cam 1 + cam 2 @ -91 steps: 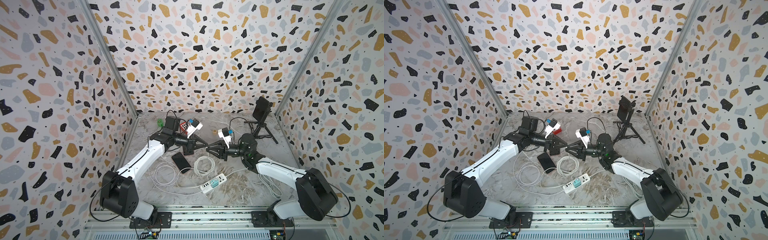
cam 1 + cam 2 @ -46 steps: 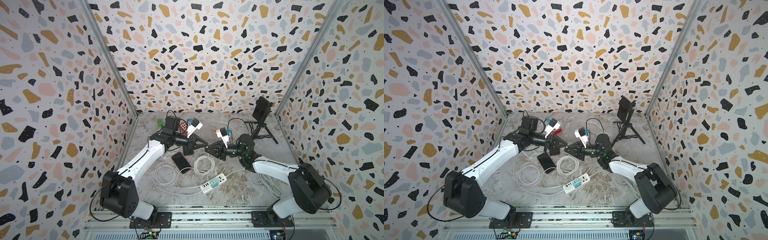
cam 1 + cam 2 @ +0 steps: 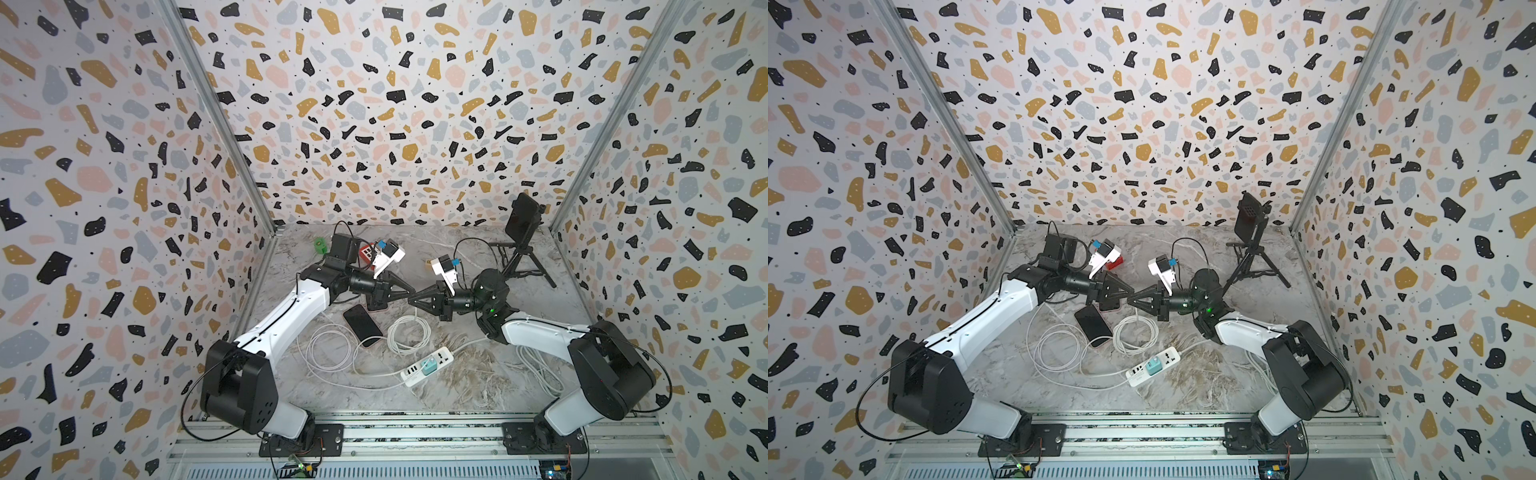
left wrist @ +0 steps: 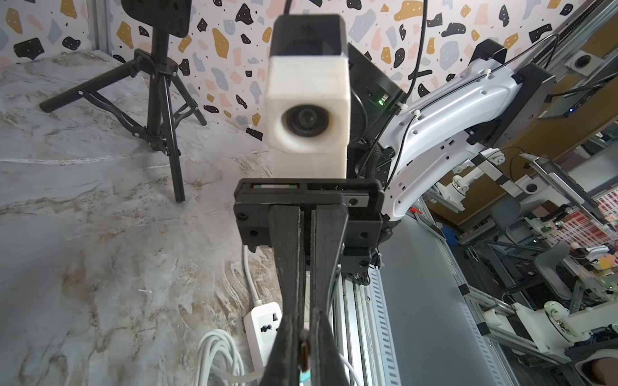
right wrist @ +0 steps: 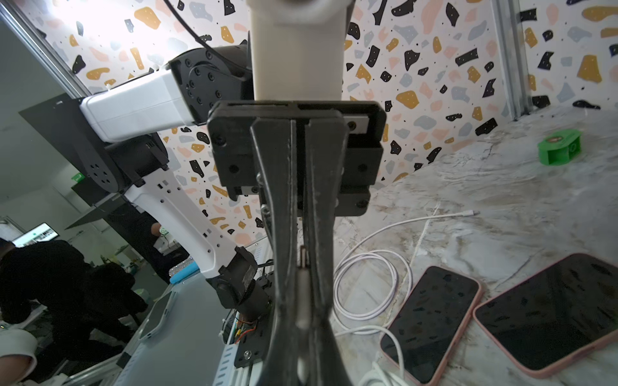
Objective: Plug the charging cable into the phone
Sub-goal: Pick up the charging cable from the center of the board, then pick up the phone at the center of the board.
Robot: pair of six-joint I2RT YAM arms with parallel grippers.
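Gripping point: left gripper (image 3: 406,292) and right gripper (image 3: 417,300) were seen tip to tip, raised above the table (image 3: 465,395), mid-scene.
Left gripper fingers: pinched narrow around the metal tip of the cable plug (image 5: 302,297).
Right gripper fingers: closed tight, with the plug's white body clamped between them.
Cable plug: held in the air where the tips met. It was apparently clamped from both sides, though the close views were too blurred to be sure.
Charging cable: white, trailed down from the tips to a coil (image 5: 369,256) laid on the table.
Phone: dark screen up in a pink case (image 3: 362,325), laid flat below the grippers just beside the coil, apart from the plug.
Second phone: also pink-cased (image 5: 548,310), laid flat just beside the first.
Power strip: white (image 3: 428,366), set near the coil, with a teal charger seated in it.
Loose cable end: laid on the table (image 5: 473,212), well apart from both grippers.
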